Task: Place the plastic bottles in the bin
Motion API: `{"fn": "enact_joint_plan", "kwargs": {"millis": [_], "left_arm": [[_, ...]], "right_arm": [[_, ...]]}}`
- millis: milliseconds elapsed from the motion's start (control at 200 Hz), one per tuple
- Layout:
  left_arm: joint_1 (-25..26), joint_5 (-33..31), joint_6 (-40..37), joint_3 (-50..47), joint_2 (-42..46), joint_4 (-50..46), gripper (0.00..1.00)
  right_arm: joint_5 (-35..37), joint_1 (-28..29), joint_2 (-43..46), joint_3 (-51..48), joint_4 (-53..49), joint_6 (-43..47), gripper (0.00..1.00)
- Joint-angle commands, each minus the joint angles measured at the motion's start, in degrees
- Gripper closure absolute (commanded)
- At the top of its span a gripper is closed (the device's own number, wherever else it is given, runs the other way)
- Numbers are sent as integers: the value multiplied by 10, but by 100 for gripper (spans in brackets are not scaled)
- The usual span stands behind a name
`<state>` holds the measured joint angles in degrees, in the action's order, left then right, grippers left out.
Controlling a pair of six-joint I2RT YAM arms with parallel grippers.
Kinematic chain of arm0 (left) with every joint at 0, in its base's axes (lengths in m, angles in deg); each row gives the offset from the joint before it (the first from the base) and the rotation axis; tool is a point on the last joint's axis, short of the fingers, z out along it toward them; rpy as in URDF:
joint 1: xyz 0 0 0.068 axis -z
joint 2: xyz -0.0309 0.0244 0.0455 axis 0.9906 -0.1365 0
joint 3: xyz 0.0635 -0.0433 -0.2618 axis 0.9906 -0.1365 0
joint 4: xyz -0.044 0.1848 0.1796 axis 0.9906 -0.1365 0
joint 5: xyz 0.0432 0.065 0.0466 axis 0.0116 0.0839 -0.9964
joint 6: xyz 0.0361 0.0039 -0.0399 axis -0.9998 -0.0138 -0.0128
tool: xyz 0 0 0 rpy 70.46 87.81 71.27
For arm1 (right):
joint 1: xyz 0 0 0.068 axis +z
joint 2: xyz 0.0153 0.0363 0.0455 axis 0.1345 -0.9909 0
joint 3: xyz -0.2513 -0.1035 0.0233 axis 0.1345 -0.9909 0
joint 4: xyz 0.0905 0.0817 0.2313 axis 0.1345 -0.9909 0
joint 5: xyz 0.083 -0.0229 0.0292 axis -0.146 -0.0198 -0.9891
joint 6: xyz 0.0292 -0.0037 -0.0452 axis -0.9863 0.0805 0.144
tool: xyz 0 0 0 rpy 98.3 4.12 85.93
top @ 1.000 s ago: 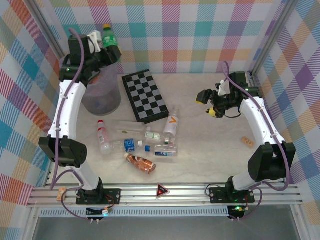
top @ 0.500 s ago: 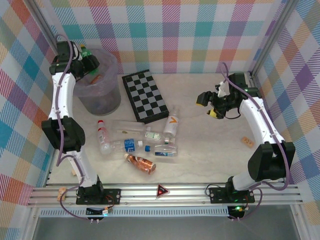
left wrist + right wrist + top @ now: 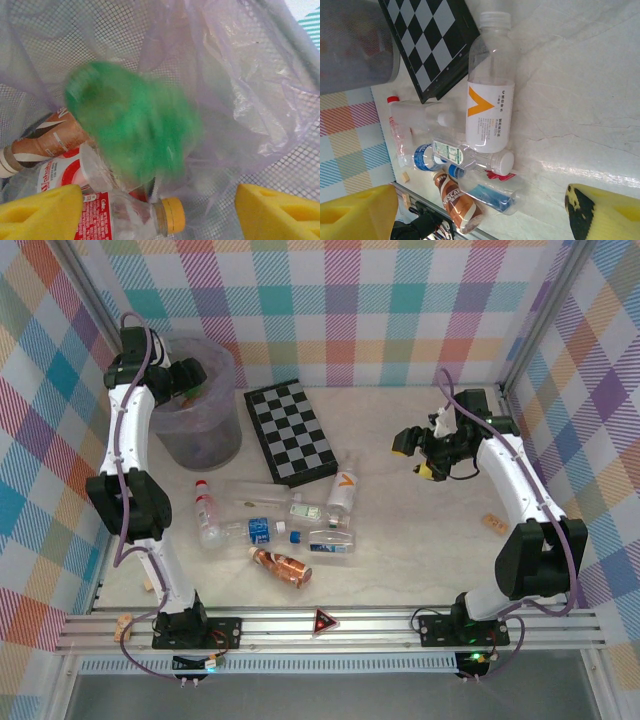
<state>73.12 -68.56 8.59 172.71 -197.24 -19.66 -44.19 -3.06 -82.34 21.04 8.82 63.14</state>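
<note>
The left gripper [image 3: 160, 207] hangs over the bin [image 3: 203, 435] with its yellow fingers [image 3: 40, 210] spread wide. The green bottle [image 3: 135, 127] is a blur just past them, touching neither finger, above a brown bottle [image 3: 50, 137] and a clear bottle with a yellow cap [image 3: 125, 217] that lie in the lilac bag [image 3: 240, 90]. The right gripper [image 3: 480, 210] is up over the table [image 3: 420, 540] with its fingers spread wide and nothing between them, and below it the other bottles [image 3: 262, 530] lie in a bunch near the checkered board [image 3: 290, 430], the white bottle with the orange mark [image 3: 487, 100] among them.

A chequered board [image 3: 290, 430] lies flat on the marbled table [image 3: 420, 540].
</note>
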Motion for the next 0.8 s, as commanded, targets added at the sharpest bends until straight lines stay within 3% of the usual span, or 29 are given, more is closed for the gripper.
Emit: {"fn": "enact_joint_plan", "kwargs": {"millis": [0, 795], "left_arm": [[3, 3, -7, 8, -7, -8, 17], [3, -36, -70, 25, 92, -64, 4]], "right_arm": [[1, 1, -1, -3, -5, 17, 13], [46, 38, 15, -36, 24, -24, 12]]}}
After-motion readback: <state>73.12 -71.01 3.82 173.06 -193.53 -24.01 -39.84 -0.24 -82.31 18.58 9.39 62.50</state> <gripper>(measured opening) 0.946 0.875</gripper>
